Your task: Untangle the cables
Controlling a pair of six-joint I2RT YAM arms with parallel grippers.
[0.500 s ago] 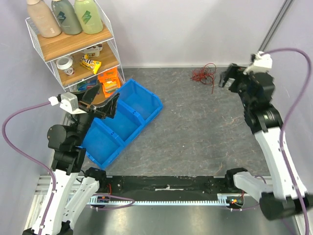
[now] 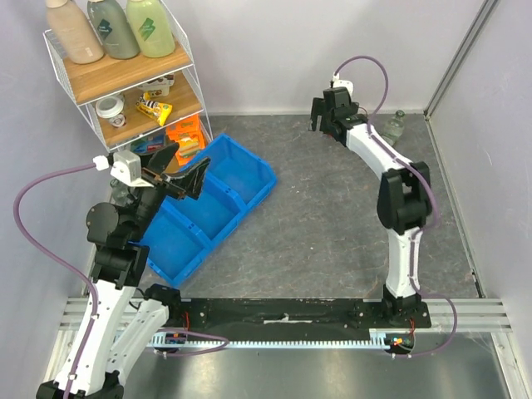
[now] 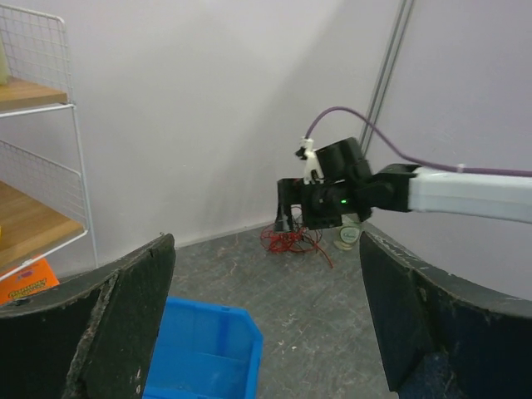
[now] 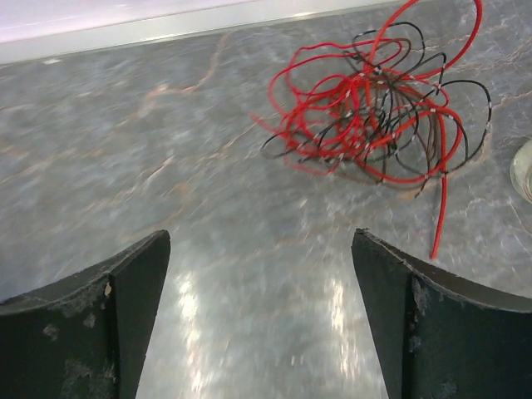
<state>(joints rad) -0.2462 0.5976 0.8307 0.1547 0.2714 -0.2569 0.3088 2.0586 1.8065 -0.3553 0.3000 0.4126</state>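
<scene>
The right claw (image 4: 259,249) stands wide open over the far part of the bench (image 4: 125,150) and holds nothing; only bare bench surface shows between its two dark fingers. The cables (image 4: 374,108) lie ahead of this claw and off to its right, outside the gap between its fingers. They form one loose tangle of red and black wires on the bench close to the back wall. A single red strand trails out of the tangle toward the claw and ends just short of its right finger. It does not touch that finger. Just right of the tangle, at the edge of the right wrist view, is the base of a glass bottle (image 4: 525,170). In the top view the right arm hides the tangle. The left claw (image 2: 179,169) is also spread fully open and empty, raised above the bench. Straight ahead of it, well apart across the bench, the cables (image 3: 293,241) show just beneath the right claw (image 3: 287,218), with the bottle (image 3: 349,235) beside them. Directly below the left claw sits a blue bin (image 2: 220,204), and to its left stands a wire rack (image 2: 125,79) with bottles on its top shelf.
</scene>
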